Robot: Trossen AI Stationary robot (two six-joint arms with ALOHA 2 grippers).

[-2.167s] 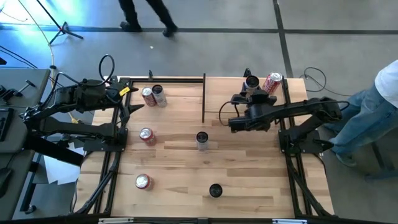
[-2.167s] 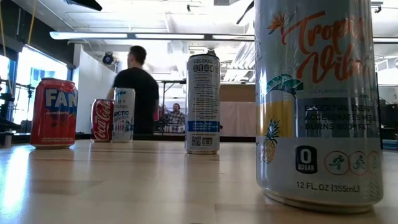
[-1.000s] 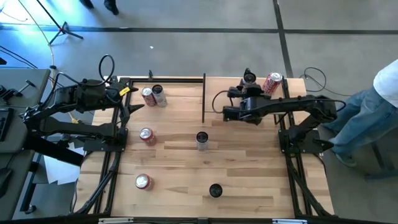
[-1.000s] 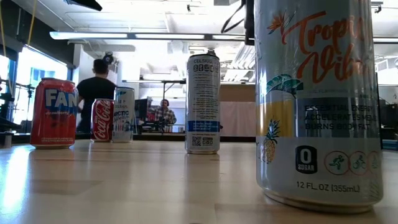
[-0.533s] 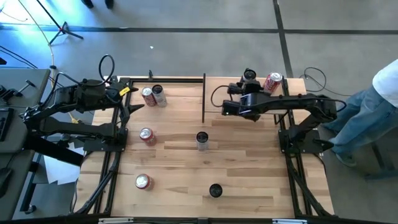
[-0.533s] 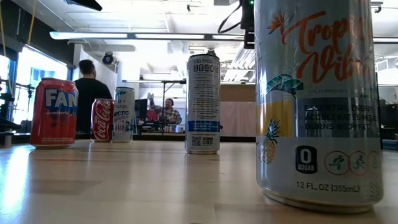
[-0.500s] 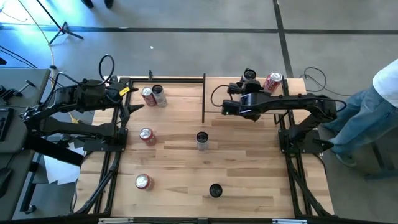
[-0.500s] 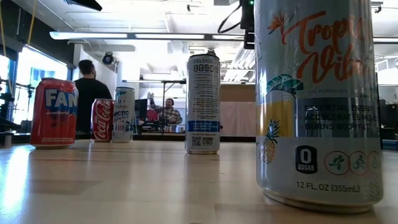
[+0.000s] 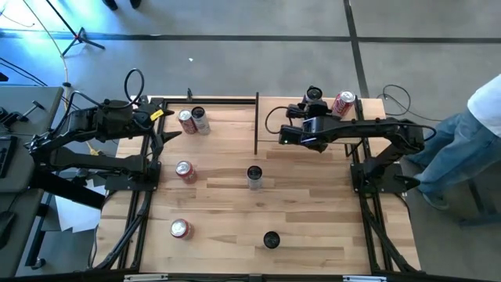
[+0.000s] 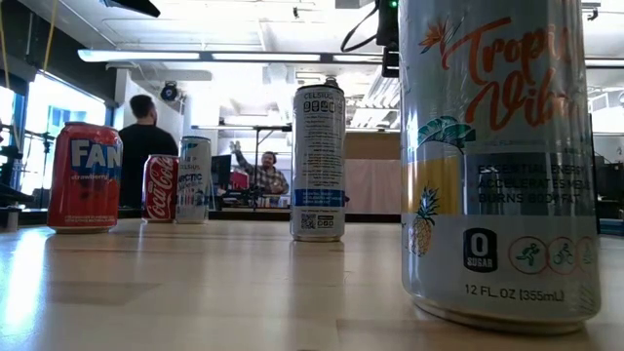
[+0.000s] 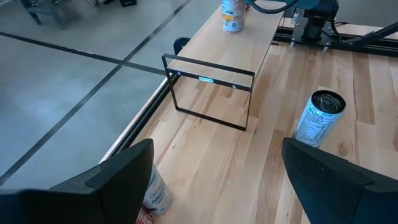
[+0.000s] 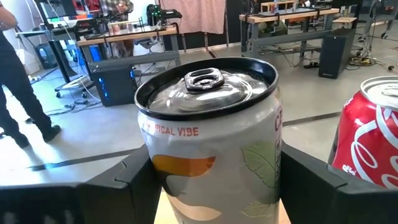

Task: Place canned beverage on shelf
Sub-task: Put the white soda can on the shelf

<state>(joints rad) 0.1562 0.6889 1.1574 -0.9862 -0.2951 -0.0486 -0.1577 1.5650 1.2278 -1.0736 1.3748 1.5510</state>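
The canned beverage (image 12: 211,143), a pale can with a dark lid, stands upright at the table's far right (image 9: 314,95), next to a red cola can (image 9: 343,103). My right gripper (image 9: 313,110) is shut on it, and its fingers (image 12: 118,186) flank the can. The left wrist view shows the same can (image 11: 232,14) far off. The shelf's thin black frame (image 9: 257,125) stands upright at the far middle (image 11: 208,93). My left gripper (image 9: 166,125) hangs open over the table's left edge, holding nothing (image 11: 217,186). My right gripper pinches the can's two opposite sides (image 12: 277,180) between its fingers, below the rim. The fingers come nearly level from the table's near side. The can stays upright. I cannot tell if its base is on the table.
Two cans (image 9: 192,120) stand at the far left. A red can (image 9: 185,171) and a slim can (image 9: 254,174) stand mid-table, and a red can (image 9: 181,228) and a dark-topped can (image 9: 271,239) near the front. A person (image 9: 470,133) stands at the right.
My right gripper has edged toward the table's far edge with the can upright between its fingers, then kept still for the last half second. People move about in the room behind.
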